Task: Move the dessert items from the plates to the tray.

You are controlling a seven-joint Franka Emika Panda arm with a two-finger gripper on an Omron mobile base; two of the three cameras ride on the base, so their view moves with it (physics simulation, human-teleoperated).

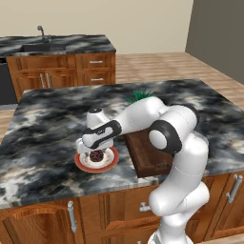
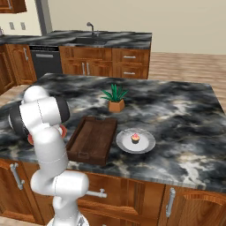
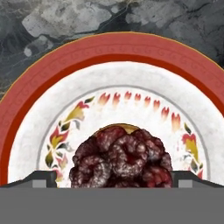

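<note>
On the marbled tabletop [image 1: 43,143], near its front edge, the wooden tray [image 2: 92,139] is seen between the red-rimmed plate [image 3: 39,78] and the whitish plate [image 2: 148,145] bearing the cupcake [image 2: 135,138]. The dark lump [image 3: 122,159], judged light, soft and crumbly, lies centred on the red-rimmed plate, directly between the spread-apart pincer [image 3: 113,180] tips; its flanks should be taken gently.

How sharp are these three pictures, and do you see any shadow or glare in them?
Hand view: the dark lump and the red-rimmed plate look soft, enlarged. Left base view: coarse, with a faint shadow under the plate. Right base view: the cupcake is tiny and grainy; no glare on the counter.
</note>
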